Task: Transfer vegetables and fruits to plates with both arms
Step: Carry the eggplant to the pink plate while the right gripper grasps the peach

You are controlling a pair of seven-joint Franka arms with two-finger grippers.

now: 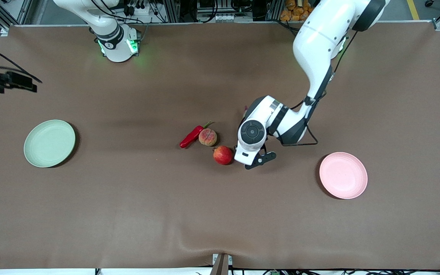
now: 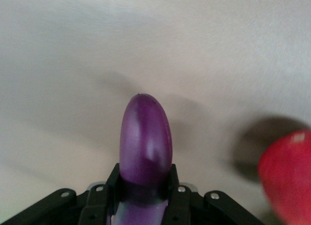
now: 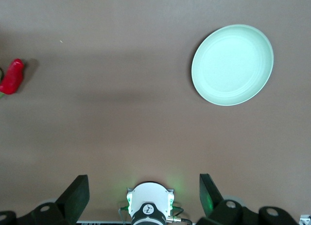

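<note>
My left gripper [image 1: 247, 152] is low over the middle of the table, right beside the red pomegranate [image 1: 223, 155]. In the left wrist view it [image 2: 145, 179] is shut on the purple eggplant [image 2: 146, 137], whose rounded end sticks out past the fingers. The pomegranate [image 2: 286, 176] shows beside it. In the front view the arm hides the eggplant. The peach [image 1: 207, 137] and the red chili [image 1: 191, 136] lie together, farther from the front camera than the pomegranate. My right gripper [image 1: 10, 81] is open and empty, high over the right arm's end of the table.
The mint green plate [image 1: 49, 143] lies toward the right arm's end and the pink plate [image 1: 343, 175] toward the left arm's end. The right wrist view shows the green plate [image 3: 233, 64], the chili's tip [image 3: 12, 77] and the right arm's base [image 3: 149, 205].
</note>
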